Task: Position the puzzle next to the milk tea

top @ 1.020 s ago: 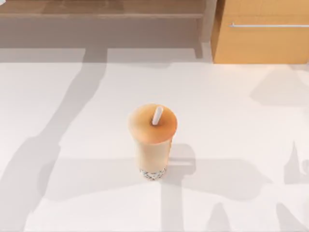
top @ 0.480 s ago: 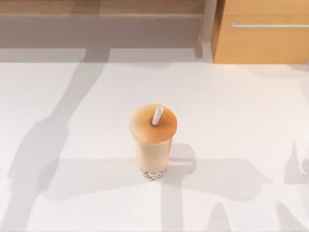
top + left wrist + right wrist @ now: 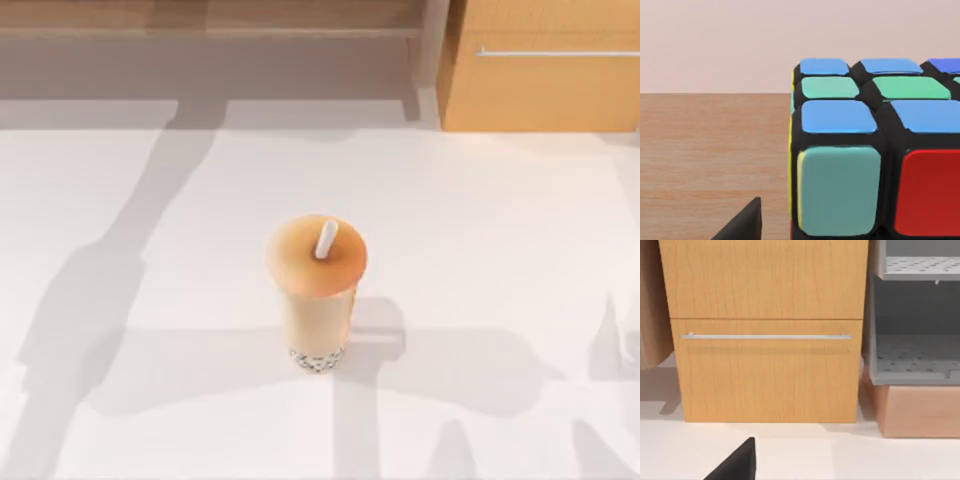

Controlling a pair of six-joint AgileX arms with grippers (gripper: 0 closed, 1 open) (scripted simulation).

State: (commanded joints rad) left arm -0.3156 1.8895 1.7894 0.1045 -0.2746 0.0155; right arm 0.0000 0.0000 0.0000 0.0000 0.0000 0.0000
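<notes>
Puzzle in close view of your left hand, not yet beside the milk tea.

On the white tabletop (image 3: 520,230) the milk tea (image 3: 317,295) stood upright near the middle, nothing next to it. Your left wrist view had the puzzle (image 3: 875,160) close up before a wooden surface; whether that hand was apart or clamped on it, you couldn't tell. The right arm faced the cabinet (image 3: 767,330). Next, I judge, the puzzle had to be brought down gently just beside the cup without knocking it.
</notes>
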